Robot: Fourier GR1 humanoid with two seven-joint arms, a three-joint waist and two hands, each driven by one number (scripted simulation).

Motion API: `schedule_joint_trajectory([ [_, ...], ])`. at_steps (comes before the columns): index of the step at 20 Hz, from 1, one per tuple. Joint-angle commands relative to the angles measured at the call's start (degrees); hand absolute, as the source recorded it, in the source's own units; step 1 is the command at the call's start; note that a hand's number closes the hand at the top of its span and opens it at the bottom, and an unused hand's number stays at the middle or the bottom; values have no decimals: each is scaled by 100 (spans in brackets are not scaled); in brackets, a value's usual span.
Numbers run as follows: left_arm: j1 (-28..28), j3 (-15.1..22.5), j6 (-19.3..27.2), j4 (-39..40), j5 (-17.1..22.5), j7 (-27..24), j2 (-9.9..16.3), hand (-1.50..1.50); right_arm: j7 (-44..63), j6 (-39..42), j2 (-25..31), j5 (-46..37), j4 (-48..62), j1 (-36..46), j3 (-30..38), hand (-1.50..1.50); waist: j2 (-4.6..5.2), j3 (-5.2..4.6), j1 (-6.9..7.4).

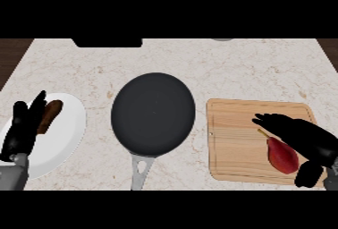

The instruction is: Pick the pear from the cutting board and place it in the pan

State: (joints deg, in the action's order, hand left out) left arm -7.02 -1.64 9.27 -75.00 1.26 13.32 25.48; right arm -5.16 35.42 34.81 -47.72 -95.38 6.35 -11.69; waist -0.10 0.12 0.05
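You get even, soft light from above on the pale counter [251, 67]. Shadows are faint: only a thin one hugs the pan [153, 114]. Its dark surface shows a dull sheen, no glare. Black hands lose detail against themselves.

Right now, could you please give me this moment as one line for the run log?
right hand: open over pear on cutting board | pan: empty | left hand: resting open over plate
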Motion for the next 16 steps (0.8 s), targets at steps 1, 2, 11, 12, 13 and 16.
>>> schedule_joint_trajectory([
  [1, -1, -145, -228, 294, -110, -261, -113, 0, 70, 79, -332, -311, 394, 248, 34, -150, 12, -12, 5],
  [2, 67, -306, -472, 366, 115, -362, 30, 0, -120, -152, -227, -479, 696, 260, -32, -150, 15, -12, 17],
  [11, -142, -281, -129, 117, -339, 44, -292, 0, -959, -1093, -221, -1188, 1198, 605, -49, 150, 17, -8, 29],
  [12, -32, -319, -255, 70, -359, -19, -238, 0, -826, -1068, -368, -1263, 747, 238, -170, 150, 7, -11, -1],
  [13, -315, -429, -345, 641, -292, -291, -309, 0, -983, -1337, -394, -1408, 1237, 367, -123, 150, 18, -12, -7],
  [16, 10, -473, -448, -18, -342, 36, -224, 0, -1173, -1208, -140, -1363, 661, -66, 133, 150, 4, -12, -22],
])
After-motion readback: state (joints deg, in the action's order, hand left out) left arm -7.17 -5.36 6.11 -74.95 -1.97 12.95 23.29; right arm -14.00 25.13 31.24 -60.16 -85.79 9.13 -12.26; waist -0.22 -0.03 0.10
